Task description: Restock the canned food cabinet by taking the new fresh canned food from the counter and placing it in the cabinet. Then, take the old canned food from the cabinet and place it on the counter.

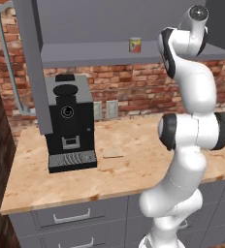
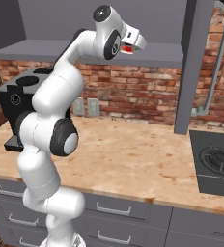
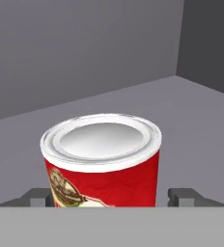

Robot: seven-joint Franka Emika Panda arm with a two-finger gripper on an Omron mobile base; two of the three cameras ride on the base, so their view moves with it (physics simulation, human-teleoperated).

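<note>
Old canned food (image 3: pixel 102 161) stands upright on the cabinet (image 3: pixel 191 111) shelf, dead centre between the spread, not-yet-closed fingers of the gripper (image 3: pixel 106 197).

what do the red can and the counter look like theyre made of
Red can: likely metal, with a glossy pale lid of pressed rings and a printed red label. Counter: light tan with mottled grain, seemingly wood or laminate, matte finish.
</note>
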